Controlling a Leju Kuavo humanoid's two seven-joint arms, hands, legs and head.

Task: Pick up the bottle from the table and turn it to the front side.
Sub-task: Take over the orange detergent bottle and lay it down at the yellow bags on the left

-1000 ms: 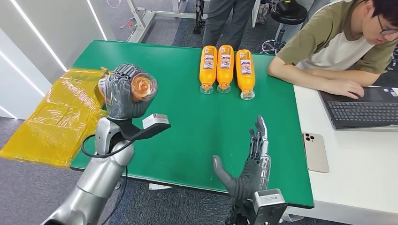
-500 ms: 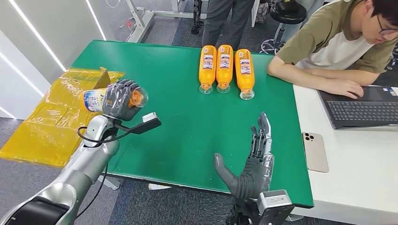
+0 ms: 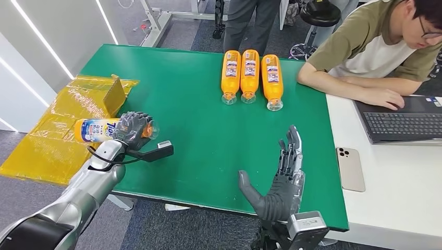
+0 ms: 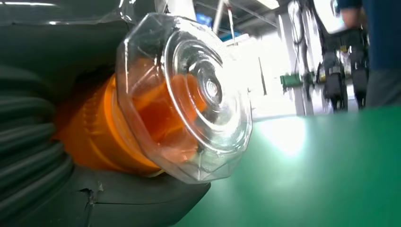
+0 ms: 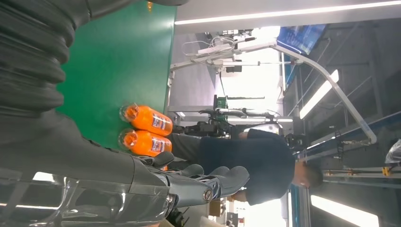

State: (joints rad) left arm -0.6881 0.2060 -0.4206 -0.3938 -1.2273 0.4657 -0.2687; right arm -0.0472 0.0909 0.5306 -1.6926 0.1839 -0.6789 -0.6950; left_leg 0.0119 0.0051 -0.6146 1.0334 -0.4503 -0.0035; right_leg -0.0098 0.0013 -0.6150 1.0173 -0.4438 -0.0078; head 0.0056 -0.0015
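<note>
Your left hand (image 3: 133, 129) wrapped around the orange bottle (image 3: 99, 129), held lying sideways over the green table's (image 3: 208, 135) left edge, your right hand (image 3: 279, 179) empty, fingers spread, three orange bottles (image 3: 250, 78) close together.

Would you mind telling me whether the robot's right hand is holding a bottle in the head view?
No, the right hand is empty with its fingers spread above the green table, while the left hand grips the bottle.
</note>
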